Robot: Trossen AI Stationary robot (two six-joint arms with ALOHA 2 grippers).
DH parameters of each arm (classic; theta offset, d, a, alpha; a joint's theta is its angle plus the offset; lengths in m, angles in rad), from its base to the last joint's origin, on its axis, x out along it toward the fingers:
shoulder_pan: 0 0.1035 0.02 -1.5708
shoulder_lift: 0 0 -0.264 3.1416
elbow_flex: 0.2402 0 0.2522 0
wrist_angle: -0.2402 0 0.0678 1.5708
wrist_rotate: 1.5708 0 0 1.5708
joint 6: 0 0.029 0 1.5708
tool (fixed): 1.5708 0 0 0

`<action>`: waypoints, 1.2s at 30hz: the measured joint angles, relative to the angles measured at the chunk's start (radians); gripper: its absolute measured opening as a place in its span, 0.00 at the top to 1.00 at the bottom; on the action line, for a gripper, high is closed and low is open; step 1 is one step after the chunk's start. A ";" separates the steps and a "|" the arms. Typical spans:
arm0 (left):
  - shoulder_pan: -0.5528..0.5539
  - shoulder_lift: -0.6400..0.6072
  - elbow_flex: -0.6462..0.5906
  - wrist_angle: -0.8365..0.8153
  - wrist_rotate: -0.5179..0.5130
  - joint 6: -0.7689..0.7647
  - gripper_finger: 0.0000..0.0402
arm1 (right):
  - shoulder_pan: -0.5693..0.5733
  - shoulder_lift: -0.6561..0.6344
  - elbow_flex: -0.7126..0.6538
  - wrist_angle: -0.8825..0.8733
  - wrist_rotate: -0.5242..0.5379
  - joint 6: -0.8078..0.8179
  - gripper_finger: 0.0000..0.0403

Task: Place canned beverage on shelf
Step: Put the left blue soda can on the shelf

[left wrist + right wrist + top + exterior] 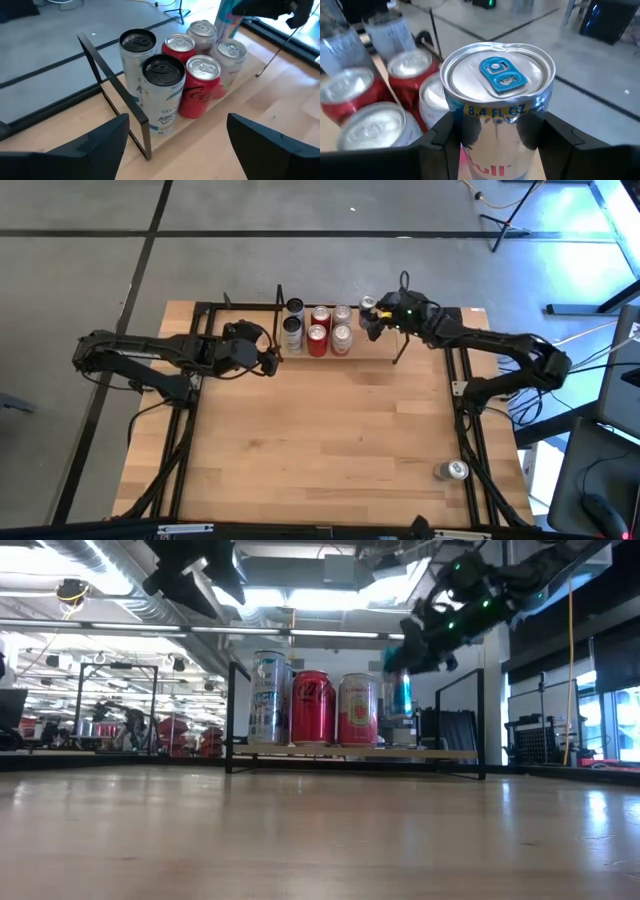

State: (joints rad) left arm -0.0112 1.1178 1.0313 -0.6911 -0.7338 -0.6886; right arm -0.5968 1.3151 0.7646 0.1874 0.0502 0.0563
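The shelf (375, 352), a low wood board with black uprights, stands at the table's far edge and holds several cans (318, 328) in two rows on its left half. My right gripper (372, 315) is shut on a slim silver can with a blue tab (497, 75), held above the shelf's right part beside the other cans; the can also shows in the low view (398, 692). My left gripper (268, 358) is open and empty just left of the shelf's left upright (117, 95). My right gripper pinches the slim can's side wall just below its top rim (455, 127) between its two fingers, one on each side. The fingers come level from the table's right side. The can stands upright and is lifted clear of the shelf board.
One more silver can (452, 471) stands on the table near the right rail, toward the near edge. Black rails (470, 430) run along both sides of the table. The wide middle of the table (330, 440) is bare wood.
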 joint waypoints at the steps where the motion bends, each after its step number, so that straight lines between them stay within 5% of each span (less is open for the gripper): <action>1: 0.001 0.004 0.000 0.000 0.000 0.012 0.20 | 0.000 0.022 -0.001 0.009 0.001 0.000 0.57; 9: 0.001 0.006 0.000 0.007 0.000 0.021 0.20 | 0.001 0.125 -0.001 0.048 0.002 0.036 0.57; 36: 0.000 0.005 0.000 0.012 0.041 0.020 0.20 | 0.001 0.184 0.002 0.057 -0.016 0.025 0.52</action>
State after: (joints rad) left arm -0.0115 1.1229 1.0313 -0.6792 -0.6926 -0.6682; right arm -0.5961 1.4986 0.7662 0.2440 0.0338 0.0811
